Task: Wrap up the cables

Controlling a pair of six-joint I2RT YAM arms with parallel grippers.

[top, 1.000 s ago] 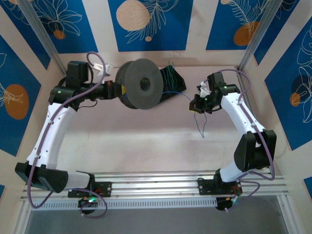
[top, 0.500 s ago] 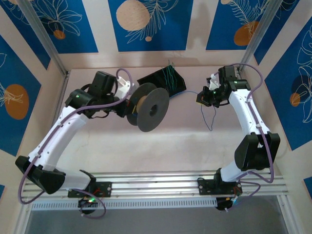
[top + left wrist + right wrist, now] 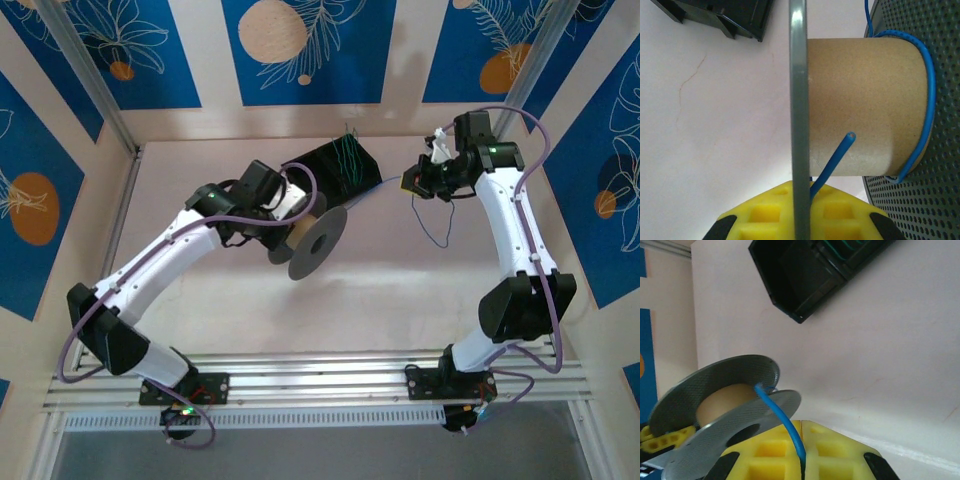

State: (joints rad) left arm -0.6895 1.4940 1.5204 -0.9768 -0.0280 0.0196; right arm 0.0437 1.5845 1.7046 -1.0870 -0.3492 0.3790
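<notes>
From above, the left gripper (image 3: 283, 222) holds the one spool (image 3: 318, 240) off the table, axis roughly level, judged so that cable can lay onto it. Just behind the spool sits one black bin (image 3: 335, 165) with green cables (image 3: 345, 150) in it, too fine to count. To the right of the spool, well apart, the right gripper (image 3: 418, 186) pinches the blue cable (image 3: 375, 192). One strand runs from there to the spool, and a loose tail hangs below the fingers. That hold looks meant to feed and tension the strand.

At the left wrist, the yellow fingers (image 3: 765, 217) are closed on the thin edge of the near flange (image 3: 798, 100), which runs between them. Past it are the cardboard core (image 3: 860, 105) and the second, perforated flange (image 3: 920, 200), making two flanges in all. The blue cable (image 3: 927, 90) makes about one loop round the core against the far flange. Its cut end (image 3: 850, 136) sticks out free, so the wrapping is judged barely begun. A corner of the bin (image 3: 725, 15) shows beyond the spool.

At the right wrist, the right gripper (image 3: 801, 455) has its pads pressed together on the blue cable (image 3: 782, 415), which rises from them to the spool (image 3: 715, 390) and enters between its flanges. The bin (image 3: 805, 275) lies beyond the spool, with green cables (image 3: 850, 245) at its far end.
</notes>
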